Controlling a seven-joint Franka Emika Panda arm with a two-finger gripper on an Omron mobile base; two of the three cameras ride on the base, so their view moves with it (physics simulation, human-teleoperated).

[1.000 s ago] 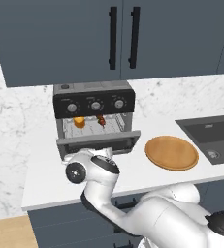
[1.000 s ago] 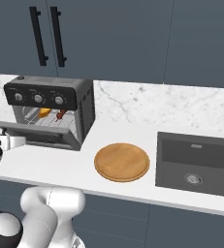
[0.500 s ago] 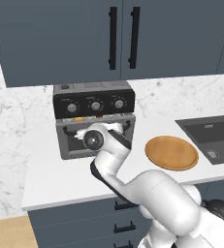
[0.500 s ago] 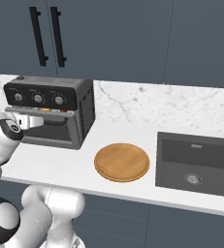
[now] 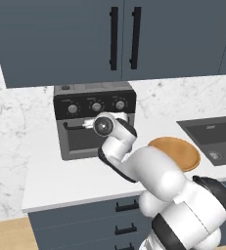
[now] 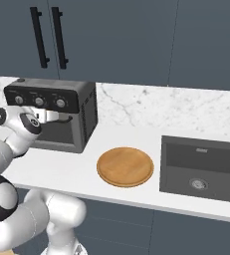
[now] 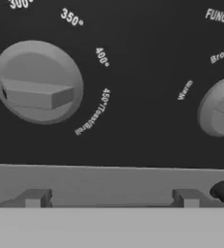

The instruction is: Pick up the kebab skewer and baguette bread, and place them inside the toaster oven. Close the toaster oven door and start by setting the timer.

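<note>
**Door's up, now it's knob time**

Left base view: the toaster oven (image 5: 95, 121) sits on the white counter (image 5: 60, 180) against the marble wall, long side running left-right, front facing the robot. The toaster oven door (image 5: 87, 139) stands upright and shut, its black bar handle (image 5: 74, 125) lying horizontal along the top edge. The gripper (image 5: 87, 123) is right at the front, just under the three knobs, beside that handle. You can't see the jaws well here; going by how the hand sits, I'd say they stand wide with nothing in them. The skewer and bread aren't visible, presumably behind the glass.

Right base view: same story from the other side. The oven (image 6: 54, 119) is well apart from the wooden plate (image 6: 125, 166) and the sink (image 6: 201, 167).

Hand view: close on the black panel. The temperature knob (image 7: 37, 81) has a raised bar grip lying roughly level in this view; the function knob (image 7: 219, 111) pokes in at the edge. I'd guess these are stiff, smooth plastic dials, so pinch across the raised bar, not the round rim, or the fingers will slip. Which knob is the timer I can't tell.
</note>
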